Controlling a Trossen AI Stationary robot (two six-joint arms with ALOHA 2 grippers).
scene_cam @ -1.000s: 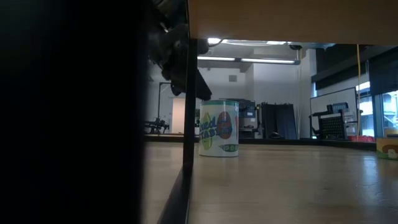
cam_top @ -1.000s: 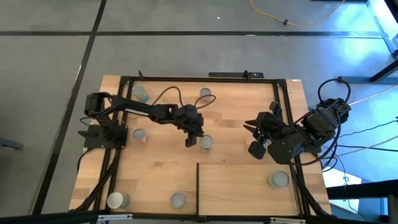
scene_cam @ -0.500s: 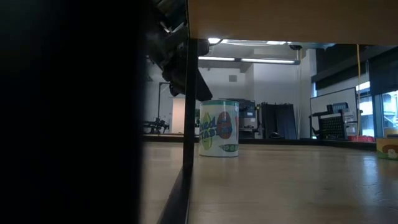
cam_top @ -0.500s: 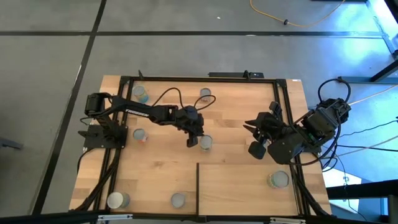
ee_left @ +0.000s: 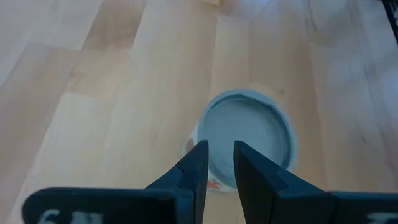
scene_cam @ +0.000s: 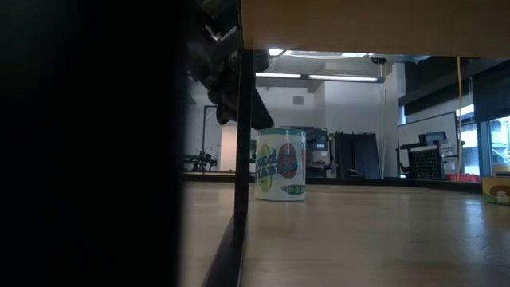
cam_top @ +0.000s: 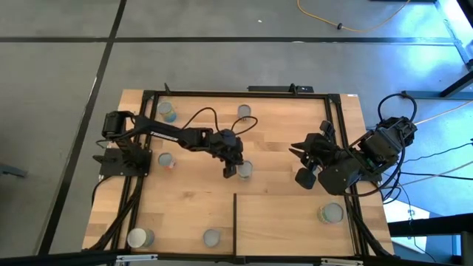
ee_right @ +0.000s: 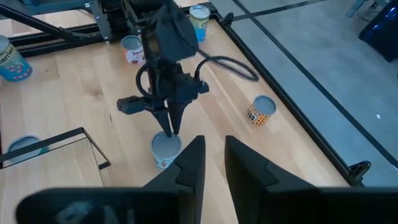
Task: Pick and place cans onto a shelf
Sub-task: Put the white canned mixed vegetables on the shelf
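Left gripper (cam_top: 233,171): over table centre, fingers nearly pressed together, tips just above the middle can's top (ee_left: 247,134), holding nothing.
Right gripper (cam_top: 304,159): waits at 3 o'clock, fingers near-closed, empty.
Shelf (cam_top: 295,222): at 5 o'clock, one can (cam_top: 331,213) on it.
Other cans: scattered from 6 to 12 o'clock on the table (cam_top: 185,207).

Mid-table: one can (cam_top: 244,169) stands under the left gripper (cam_top: 230,172), whose narrow-set fingertips hang over the near rim of its lid (touching or not, cannot tell). Left arm lies across the left half of the table (cam_top: 281,140), barring that lane. Right gripper (cam_top: 304,177) parked by the right rail, well apart. Shelf (cam_top: 295,214) bare except one can (cam_top: 330,213) near its right end; dark upright strip (cam_top: 235,222) fences its left edge. Broad bare wood between the two grippers.
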